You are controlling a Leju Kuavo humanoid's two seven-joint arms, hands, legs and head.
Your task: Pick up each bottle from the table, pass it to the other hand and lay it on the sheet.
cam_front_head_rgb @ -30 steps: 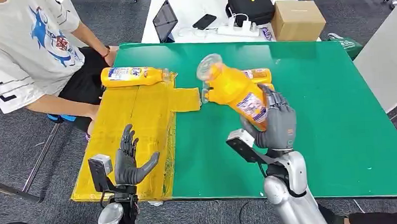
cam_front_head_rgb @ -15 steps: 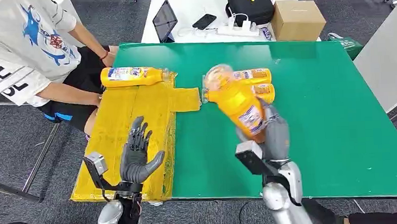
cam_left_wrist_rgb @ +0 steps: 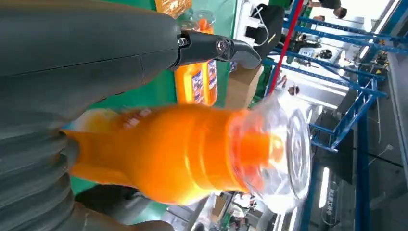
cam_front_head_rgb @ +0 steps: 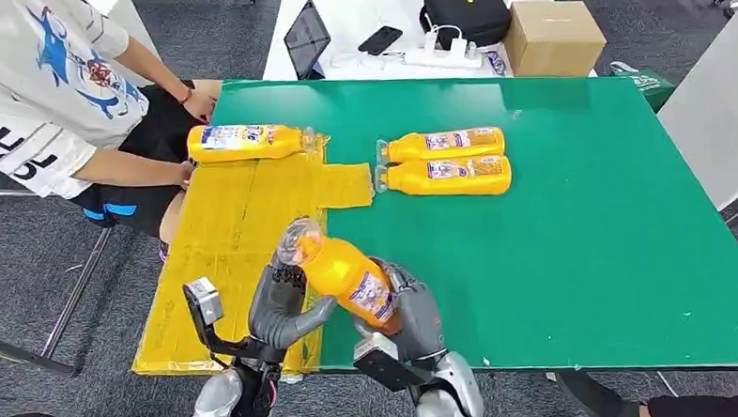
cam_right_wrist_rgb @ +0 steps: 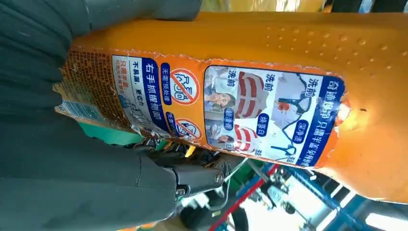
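Right hand (cam_front_head_rgb: 409,312) grips the orange bottle (cam_front_head_rgb: 342,275) by its base, held over the worktop's near edge beside the yellow sheet (cam_front_head_rgb: 243,214). Left hand (cam_front_head_rgb: 280,304) cups the neck, fingers not visibly clenched; it should wrap firmly before the right lets go.

Both silver arms rise from below and meet near the table's front edge. The right hand (cam_front_head_rgb: 409,312) grips the lower body of an orange bottle (cam_front_head_rgb: 345,275), fingers wrapped around the label — the wrist bent inward toward the other arm. The left hand (cam_front_head_rgb: 277,305) stands upright just beside it, thumb out, fingers raised against the bottle's neck end — they do not grip it.
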